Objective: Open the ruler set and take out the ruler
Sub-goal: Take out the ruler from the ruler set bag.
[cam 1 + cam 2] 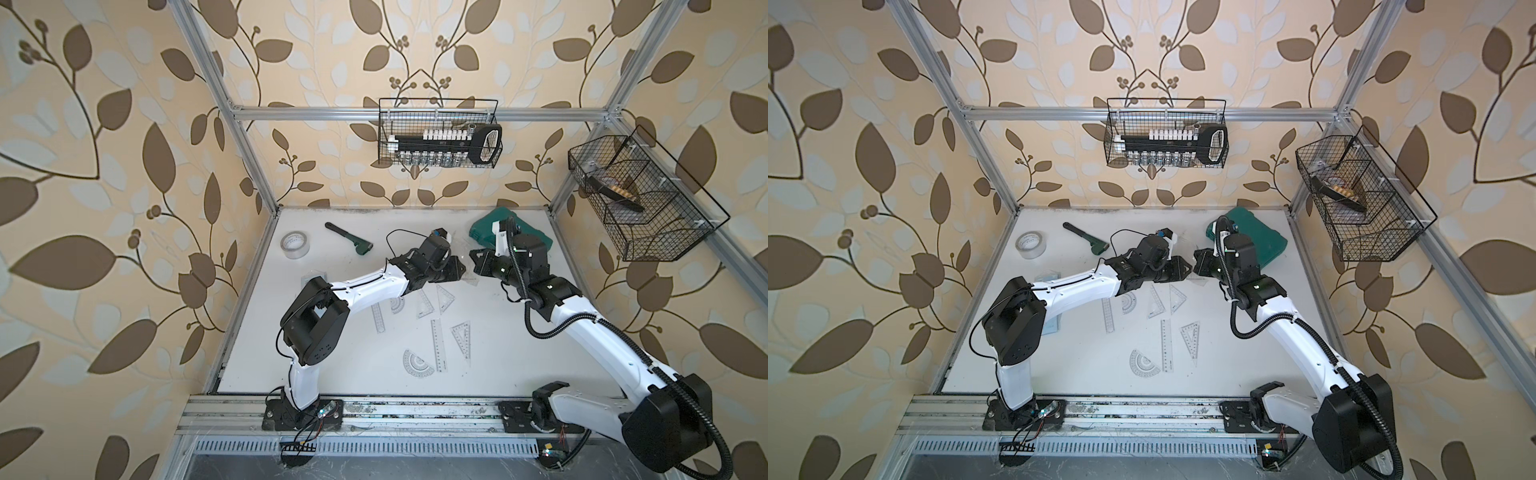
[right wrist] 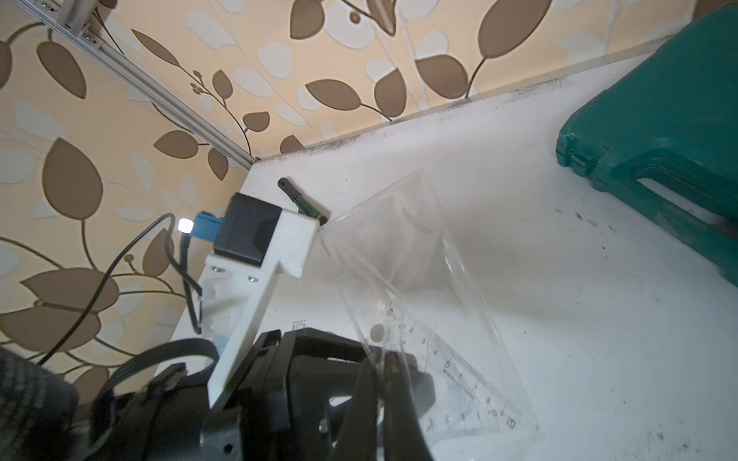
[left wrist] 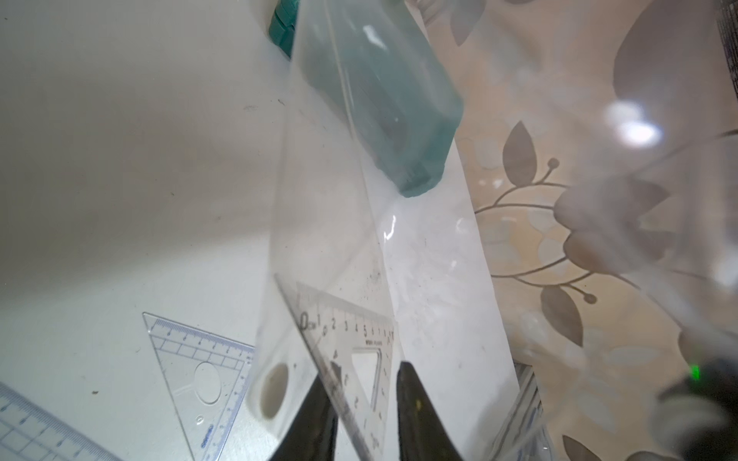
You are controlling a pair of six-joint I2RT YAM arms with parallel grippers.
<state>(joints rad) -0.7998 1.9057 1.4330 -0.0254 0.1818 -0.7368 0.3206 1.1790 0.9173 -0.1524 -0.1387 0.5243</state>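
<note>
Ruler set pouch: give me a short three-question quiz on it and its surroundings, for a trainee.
1. True or false: the green case lies at the table's near edge, beside the arm bases.
2. What is the right tool shut on? A) the clear pouch B) the tape roll C) the wrench
3. Fill in: the left wrist view shows a ___ inside the pouch.
Key: 1 false, it lies at the far right corner; 2 A; 3 set square.
</note>
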